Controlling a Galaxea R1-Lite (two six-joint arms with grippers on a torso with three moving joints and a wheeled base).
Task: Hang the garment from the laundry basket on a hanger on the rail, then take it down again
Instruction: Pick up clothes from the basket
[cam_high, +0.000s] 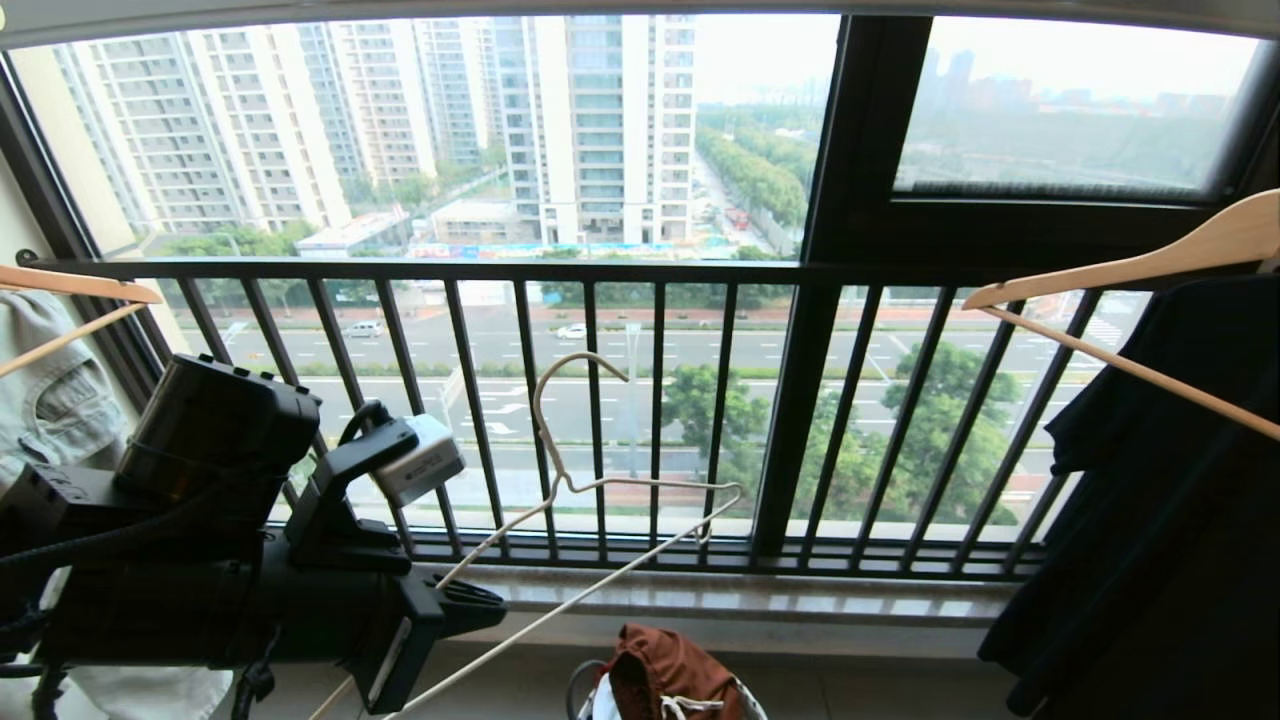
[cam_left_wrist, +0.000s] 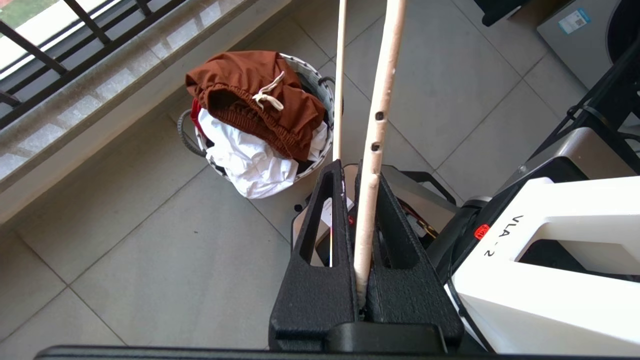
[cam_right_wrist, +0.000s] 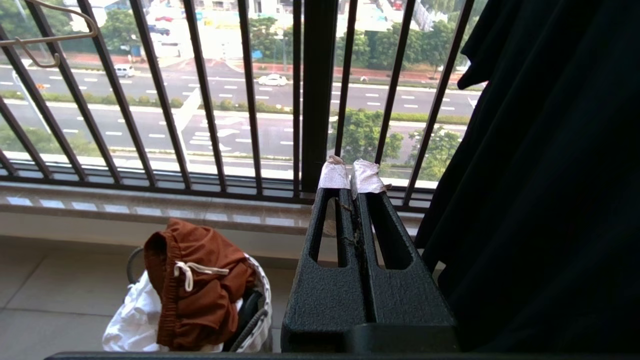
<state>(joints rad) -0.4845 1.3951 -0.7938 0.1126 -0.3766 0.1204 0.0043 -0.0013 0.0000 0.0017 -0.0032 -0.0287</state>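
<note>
in the head view the left pincer (cam_high: 455, 600), clamped on the hanger (cam_high: 590, 480), sits left of and above the garment (cam_high: 665, 675); its wrist view shows the garment (cam_left_wrist: 255, 100) heaped atop the laundry basket (cam_left_wrist: 322, 85) just ahead; in the right wrist view the empty, closed right pincer (cam_right_wrist: 350, 175) hangs just beside it.

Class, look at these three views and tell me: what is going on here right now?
The left gripper is shut on the cream wire hanger, holding it up before the black window railing. The rust-brown shorts lie on a white cloth in the laundry basket on the floor. The right gripper is shut and empty.
</note>
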